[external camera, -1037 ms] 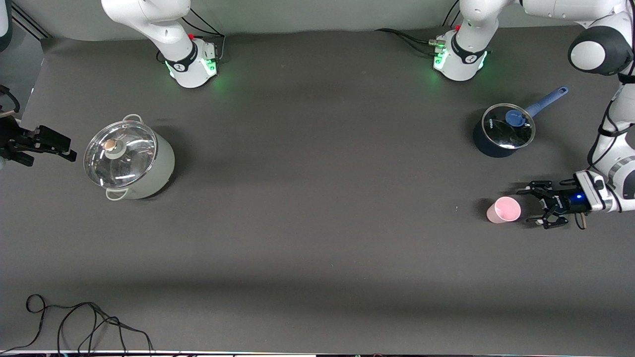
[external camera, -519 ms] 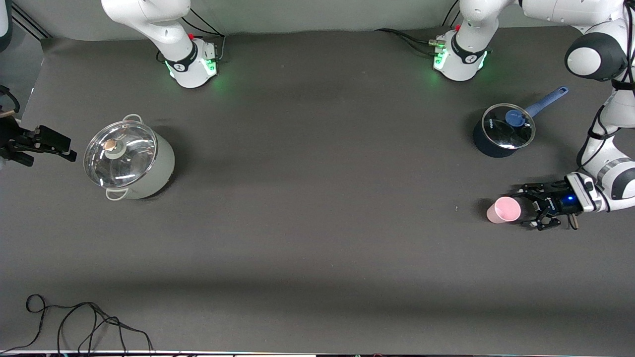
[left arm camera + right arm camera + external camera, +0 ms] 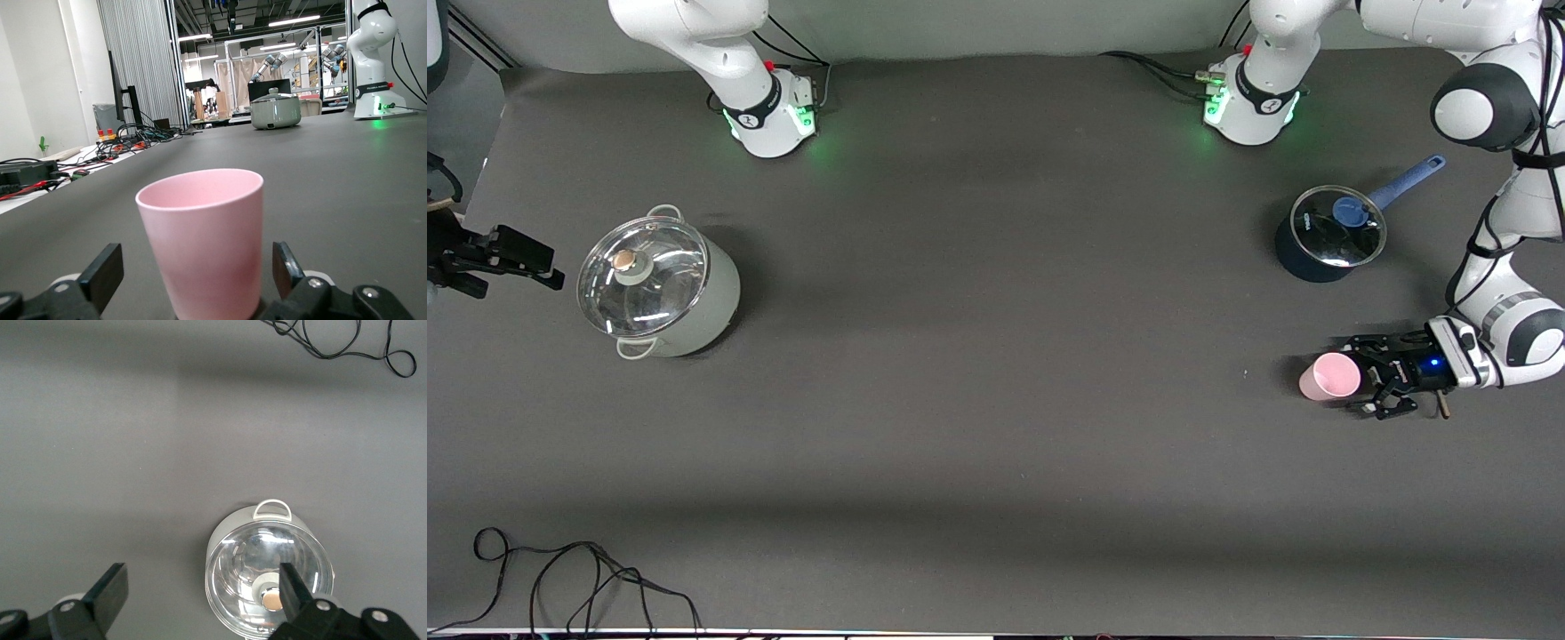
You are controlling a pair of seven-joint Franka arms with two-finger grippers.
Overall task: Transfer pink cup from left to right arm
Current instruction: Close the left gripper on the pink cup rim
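1. Since a second ago the left gripper (image 3: 1360, 375) has slid along the table toward the pink cup (image 3: 1329, 376); its fingertips, then clear of the cup, now reach alongside it, one on each flank.
2. The cup, the pots and the right gripper (image 3: 538, 267) sit where they did a second ago.
3. The pink cup (image 3: 203, 247) stands upright, mouth up, on the dark table (image 3: 996, 400) at the left arm's end, nearer to the front camera than the blue saucepan (image 3: 1327, 238).
4. The left arm bends down from its base, elbow high over the table's end, forearm low and level, wrist pointing the gripper sideways at the cup.
5. The left gripper's fingers (image 3: 103, 273) are spread wide; the left wrist view shows the cup between them with a gap on each flank, so nothing is pinched.
6. The right arm waits, its gripper held above the table's edge at its own end, looking down on the grey lidded pot (image 3: 267, 573), with its fingers (image 3: 110, 590) spread and nothing between them.
7. The grey pot (image 3: 660, 284) stands well apart from the cup, with a broad bare stretch of table between them.
8. A loose black cable (image 3: 578, 578) lies at the table's edge nearest the front camera, toward the right arm's end.
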